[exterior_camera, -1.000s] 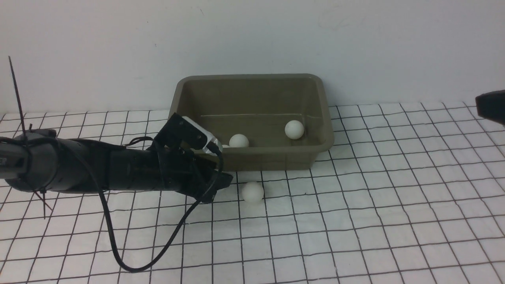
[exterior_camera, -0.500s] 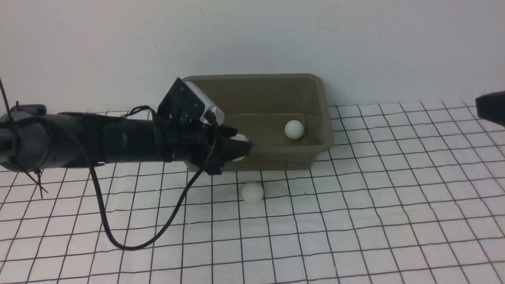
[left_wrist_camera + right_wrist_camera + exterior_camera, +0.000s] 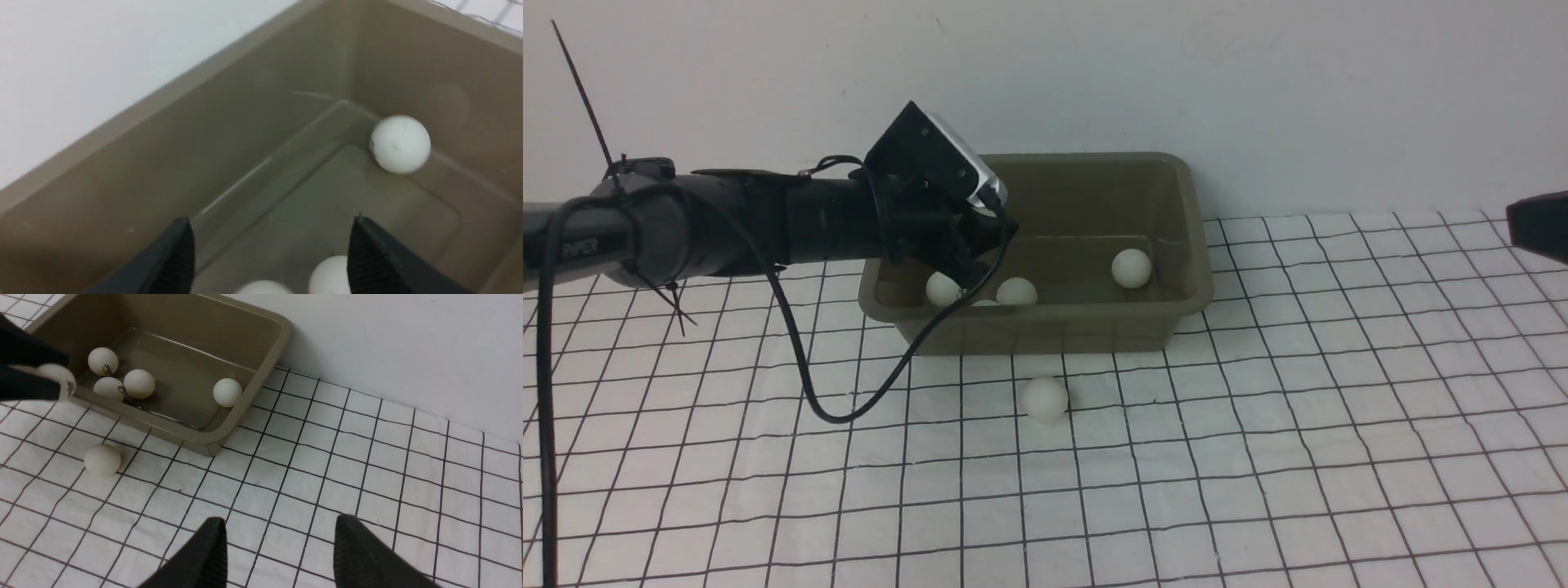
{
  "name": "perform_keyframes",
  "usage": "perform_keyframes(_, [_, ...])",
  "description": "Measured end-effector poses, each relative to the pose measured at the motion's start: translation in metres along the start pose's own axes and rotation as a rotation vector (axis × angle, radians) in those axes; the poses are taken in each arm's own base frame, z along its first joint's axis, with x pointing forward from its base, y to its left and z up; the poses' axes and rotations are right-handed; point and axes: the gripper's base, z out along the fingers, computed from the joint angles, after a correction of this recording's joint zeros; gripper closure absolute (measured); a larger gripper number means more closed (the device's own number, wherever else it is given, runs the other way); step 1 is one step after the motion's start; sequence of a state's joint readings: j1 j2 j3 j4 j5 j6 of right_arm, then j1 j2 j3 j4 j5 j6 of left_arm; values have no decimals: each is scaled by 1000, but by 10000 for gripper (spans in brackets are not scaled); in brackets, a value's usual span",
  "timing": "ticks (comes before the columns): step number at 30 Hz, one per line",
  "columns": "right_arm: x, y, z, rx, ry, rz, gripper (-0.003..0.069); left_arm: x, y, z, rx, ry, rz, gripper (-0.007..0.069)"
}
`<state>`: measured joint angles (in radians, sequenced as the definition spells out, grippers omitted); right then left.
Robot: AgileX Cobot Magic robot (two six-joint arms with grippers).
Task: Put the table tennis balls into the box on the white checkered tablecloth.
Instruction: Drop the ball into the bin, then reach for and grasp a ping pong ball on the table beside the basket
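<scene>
Above box (image 3: 1094, 327) rim, left gripper (image 3: 269, 228) (parted), ball (image 3: 1045, 398) outside

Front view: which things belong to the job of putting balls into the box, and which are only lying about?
Job: checkered tablecloth; box; balls inside it; one ball on the cloth before the box; left hand, open over the box.
Lying about: right hand, open and empty; black cable hanging from the left arm.

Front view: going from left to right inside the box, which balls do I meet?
Left ball → middle ball → right ball. A fourth ball, mostly hidden beside the middle one, is left out.
</scene>
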<state>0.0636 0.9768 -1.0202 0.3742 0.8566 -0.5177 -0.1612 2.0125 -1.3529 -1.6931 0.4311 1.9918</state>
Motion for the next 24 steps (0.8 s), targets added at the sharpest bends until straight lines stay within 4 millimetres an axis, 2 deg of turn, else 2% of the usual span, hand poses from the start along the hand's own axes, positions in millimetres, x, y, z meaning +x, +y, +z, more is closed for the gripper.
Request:
perform_keyframes(3, [0, 0, 0, 1, -1, 0, 324, -19, -2, -15, 1, -40, -57, 167])
perform_keyframes(7, [0, 0, 0, 2, -4, 0, 324, -52, -16, -42, 96, -131, -116, 198])
perform_keyframes(9, [0, 0, 0, 2, -4, 0, 324, -66, -30, -56, 236, -176, -154, 228])
perform_keyframes(11, [0, 0, 0, 2, -4, 0, 324, -72, -44, -66, 381, -178, -200, 259])
perform_keyframes(15, [0, 0, 0, 2, -4, 0, 324, -71, -63, -80, 607, -75, -288, 332])
perform_keyframes(17, [0, 0, 0, 2, -4, 0, 324, -67, -71, -86, 685, 31, -346, 397])
perform_keyframes(19, [0, 0, 0, 3, -5, 0, 324, -61, -76, -89, 704, 137, -356, 459])
perform_keyframes(21, [-1, 0, 0, 5, -8, 0, 324, -53, -83, -87, 698, 262, -353, 552])
perform_keyframes(24, [-1, 0, 0, 5, -8, 0, 324, -46, -103, -84, 701, 388, -321, 617])
